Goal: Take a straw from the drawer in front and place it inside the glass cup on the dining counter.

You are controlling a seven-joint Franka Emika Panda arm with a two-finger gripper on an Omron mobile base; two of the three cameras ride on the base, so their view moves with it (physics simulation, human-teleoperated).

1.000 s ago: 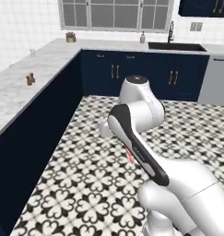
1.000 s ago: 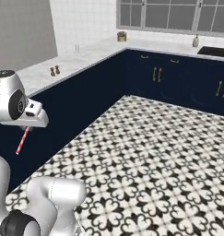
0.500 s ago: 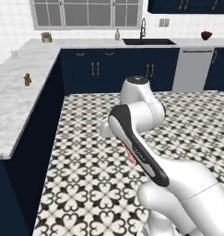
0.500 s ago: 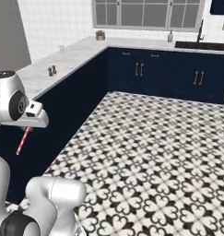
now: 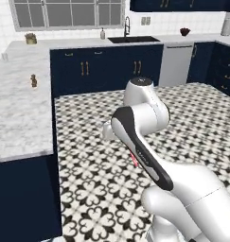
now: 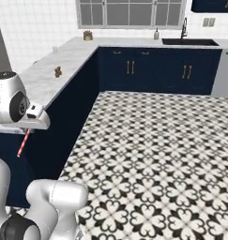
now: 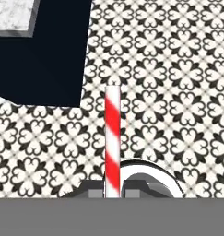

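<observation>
Where the patterned black-and-white floor [image 6: 162, 154] spreads across the middle of the right base view, the marble table [image 6: 59, 77] with its navy base runs up the left side toward the window. The white arm [image 5: 145, 127] fills the lower right of the left base view. Its tool [image 7: 112, 191], at the bottom centre of the hand view, is clamped on the straw [image 7: 112, 138]: a thin straight stick with red and white candy stripes, pointing up the frame over the tiles. In the right base view the straw [image 6: 23, 143] hangs slanted at the left edge, beside the navy base.
</observation>
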